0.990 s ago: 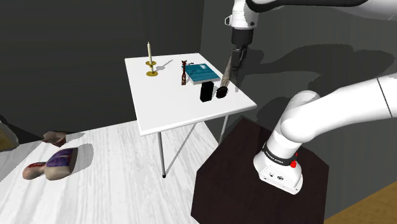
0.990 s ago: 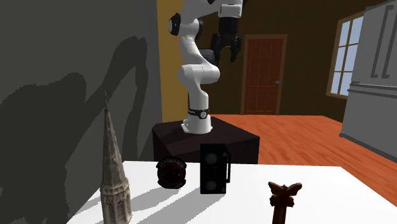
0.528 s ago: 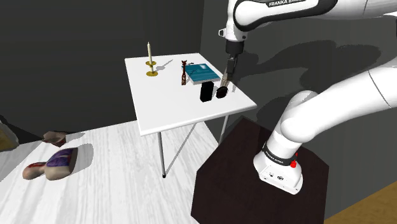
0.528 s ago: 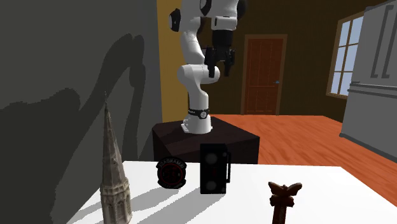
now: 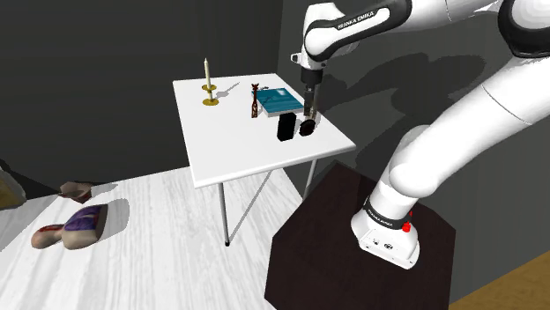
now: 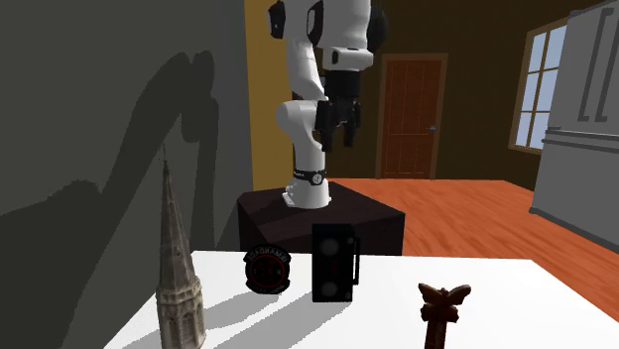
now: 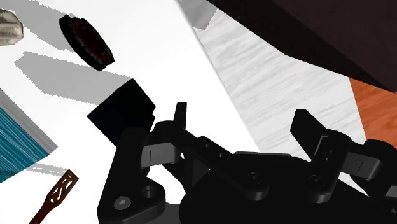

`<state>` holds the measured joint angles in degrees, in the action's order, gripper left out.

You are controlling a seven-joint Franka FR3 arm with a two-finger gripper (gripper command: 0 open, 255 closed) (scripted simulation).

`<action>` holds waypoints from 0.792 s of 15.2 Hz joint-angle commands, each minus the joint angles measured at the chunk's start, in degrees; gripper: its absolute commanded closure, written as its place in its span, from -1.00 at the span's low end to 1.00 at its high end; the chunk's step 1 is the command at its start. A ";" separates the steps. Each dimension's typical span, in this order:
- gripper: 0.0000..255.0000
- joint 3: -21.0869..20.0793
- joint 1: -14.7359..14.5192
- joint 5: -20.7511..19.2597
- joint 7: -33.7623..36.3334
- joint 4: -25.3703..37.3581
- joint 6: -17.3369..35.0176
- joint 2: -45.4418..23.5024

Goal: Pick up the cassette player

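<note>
The cassette player (image 5: 286, 129) is a small black box standing upright near the edge of the white table (image 5: 229, 145) closest to the stand. In the second exterior view the cassette player (image 6: 333, 262) stands between a black round disc (image 6: 266, 269) and a brown figurine (image 6: 440, 312). My gripper (image 5: 308, 113) hangs above the table edge, just over and to the shoulder view's right of the player. The gripper (image 6: 335, 127) is open and holds nothing. In the wrist view the player (image 7: 122, 111) lies just beyond one fingertip of the gripper (image 7: 243, 118), not between the fingers.
A tall grey spire model (image 6: 179, 258), a teal book (image 5: 279, 102), a candle in a brass holder (image 5: 209, 88) and the disc (image 5: 307, 128) share the table. The dark stand (image 5: 353, 238) sits close by. Bags (image 5: 75, 226) lie on the pale floor.
The arm has swung in and the gripper has come down and nearer to the table, ending close above the cassette player. Nothing on the table has moved.
</note>
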<state>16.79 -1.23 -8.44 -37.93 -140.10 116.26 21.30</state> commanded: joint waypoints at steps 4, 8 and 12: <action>-1.00 3.69 -1.02 2.21 -9.24 4.35 8.00 -10.90; -1.00 5.40 -1.45 6.35 -17.28 9.53 12.90 -20.34; -1.00 5.36 -0.62 11.63 -25.44 16.00 16.23 -29.85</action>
<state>22.27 -2.08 1.66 -61.14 -125.55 131.19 -5.87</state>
